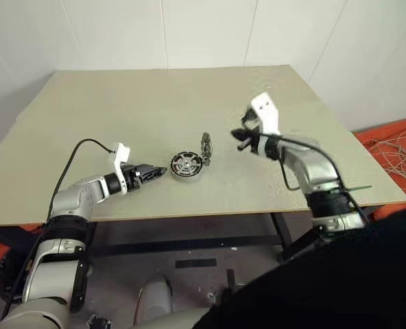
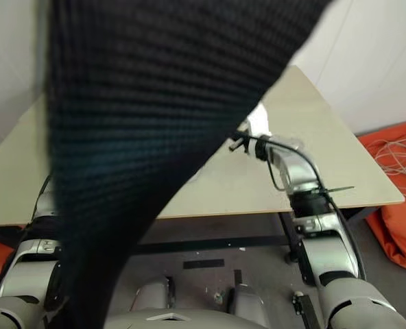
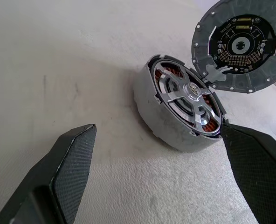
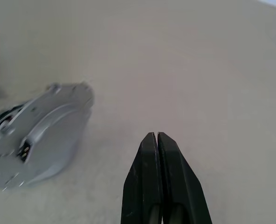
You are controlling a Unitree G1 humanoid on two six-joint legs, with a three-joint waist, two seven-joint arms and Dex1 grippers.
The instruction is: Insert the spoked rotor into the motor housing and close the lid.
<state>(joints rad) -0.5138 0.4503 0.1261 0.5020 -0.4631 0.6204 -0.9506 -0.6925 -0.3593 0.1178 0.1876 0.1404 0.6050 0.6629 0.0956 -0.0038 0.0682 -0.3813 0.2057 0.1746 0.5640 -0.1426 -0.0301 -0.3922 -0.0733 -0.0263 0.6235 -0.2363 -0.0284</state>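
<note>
The motor housing (image 1: 186, 165) rests on the beige tabletop (image 1: 155, 103), near the front edge and roughly midway across. The spoked rotor (image 3: 187, 100) is seated inside it, its silver spokes lying over the ring of copper-brown windings. The lid (image 3: 240, 46) stands on edge just beside the housing on the far right side, appearing to touch the housing rim; its dark ribbed face with pale centre is turned toward the housing, and its silver-grey domed face (image 4: 40, 133) is turned away. The housing is therefore uncovered. The left gripper (image 1: 155, 173) lies low over the tabletop immediately left of the housing, jaws spread wide and empty, with one finger (image 3: 254, 172) close against the housing wall; contact cannot be confirmed. The right gripper (image 1: 240, 139) is raised above the tabletop, well right of the lid, jaws pressed together and holding nothing. A dark fabric object (image 2: 155, 103) covers much of the right eye view.
</note>
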